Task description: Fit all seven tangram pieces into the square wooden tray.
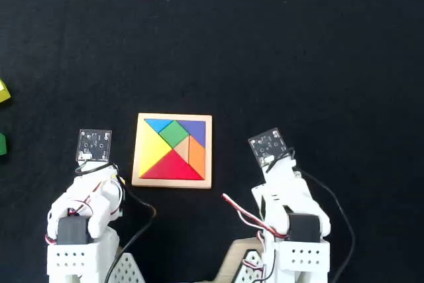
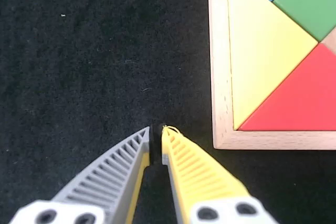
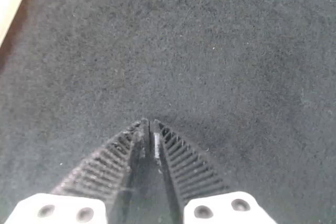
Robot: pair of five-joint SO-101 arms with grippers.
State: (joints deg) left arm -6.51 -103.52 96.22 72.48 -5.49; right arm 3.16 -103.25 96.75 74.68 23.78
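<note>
- Square wooden tray (image 1: pixel 172 184) lies flat on the black-cloth worktop (image 1: pixel 298 57), btwn the two arms.
- All 7 tangram pieces sit inside the tray, flush, filling the square.
- Yellow triangle (image 1: pixel 148 151) is against the tray's left rim. Red triangle (image 1: pixel 172 166) lies along the rim nearest the arms; the two share an edge.
- Blue triangle (image 1: pixel 157 124) is in the far-left corner w/ the green square (image 1: pixel 173 134) just beside it, near tray centre.
- Purple piece (image 1: pixel 196 128) is in the far-right corner and the orange piece (image 1: pixel 197 155) runs along the right rim. Small tan triangle (image 1: pixel 181 148) is wedged btwn green, orange & red.
- Left arm (image 1: pixel 86 210) is just left of the tray. Left claw (image 2: pixel 156 128) is clenched, tips together, nothing in it, over bare cloth just outside the tray's near-left corner, not touching the tray.
- Right arm (image 1: pixel 291 210) is right of the tray, a bit further off. Right claw (image 3: pixel 149 123) is also clenched & empty, over bare cloth.
- Yellow object (image 1: pixel 3 91) & green object (image 1: pixel 2 144) lie well left of the tray at the worktop's edge, cut off by the frame; can't tell what they are.
</note>
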